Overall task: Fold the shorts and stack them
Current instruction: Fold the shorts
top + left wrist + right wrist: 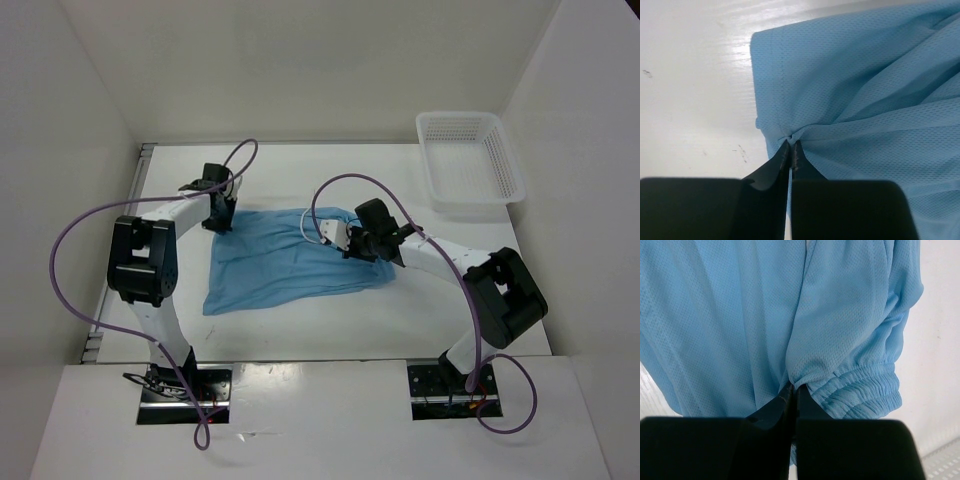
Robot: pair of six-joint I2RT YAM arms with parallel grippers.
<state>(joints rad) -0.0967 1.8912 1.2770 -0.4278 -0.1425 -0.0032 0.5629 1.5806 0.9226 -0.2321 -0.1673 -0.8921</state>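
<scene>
The sky-blue shorts [285,262] lie spread on the white table between the two arms. My left gripper [221,217] is at their far left corner, shut on a pinch of the hem fabric [790,135]. My right gripper [350,243] is at the right end, shut on the shorts [805,340] just beside the gathered elastic waistband [860,387], which hangs lifted off the table. A thin white drawstring [308,226] shows near the right gripper. The left wrist view shows the shorts [865,85] creased toward the left fingertips [785,152].
A white plastic lattice basket [471,160] stands at the back right corner of the table. White walls enclose the table [300,180] on the left, back and right. Purple cables loop over both arms.
</scene>
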